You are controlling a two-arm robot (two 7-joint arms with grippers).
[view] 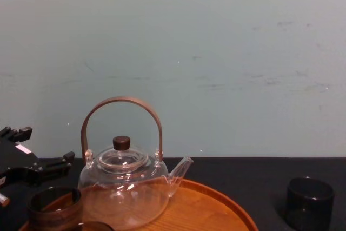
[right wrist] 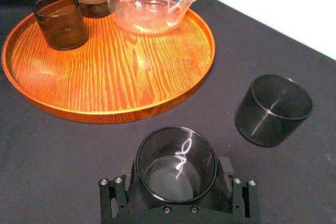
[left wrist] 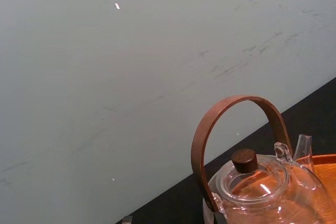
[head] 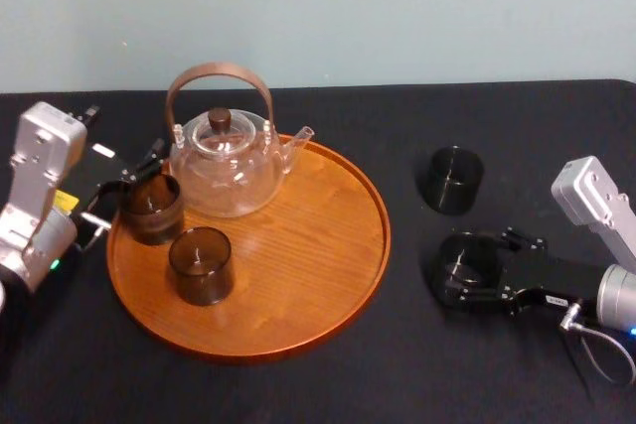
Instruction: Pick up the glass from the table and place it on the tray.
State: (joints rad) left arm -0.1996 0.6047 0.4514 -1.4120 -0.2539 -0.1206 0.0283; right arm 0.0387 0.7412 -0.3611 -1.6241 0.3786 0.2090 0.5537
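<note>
My right claw [head: 477, 280] was open around the glass [right wrist: 176, 163] at lower right of frame, not yet lifted off the tabletop [head: 427, 374] and apart from the tray [head: 298, 275]; lift, carry and set-down remained, I judged; left claw [head: 124, 191] idle by the tray's left rim.

Looked like a lab test bench to me, not a home. I was running the rig over a matte black table [head: 298, 384] that butted against a plain pale wall [view: 216, 52] with scuff marks. The props looked staged: a round wooden tray [head: 328, 275] carrying a glass teapot [head: 227, 168] sat left of my right gripper [head: 467, 265], and a spare dark tumbler [head: 454, 180] stood just beyond it. Couldn't tell more about the room.
</note>
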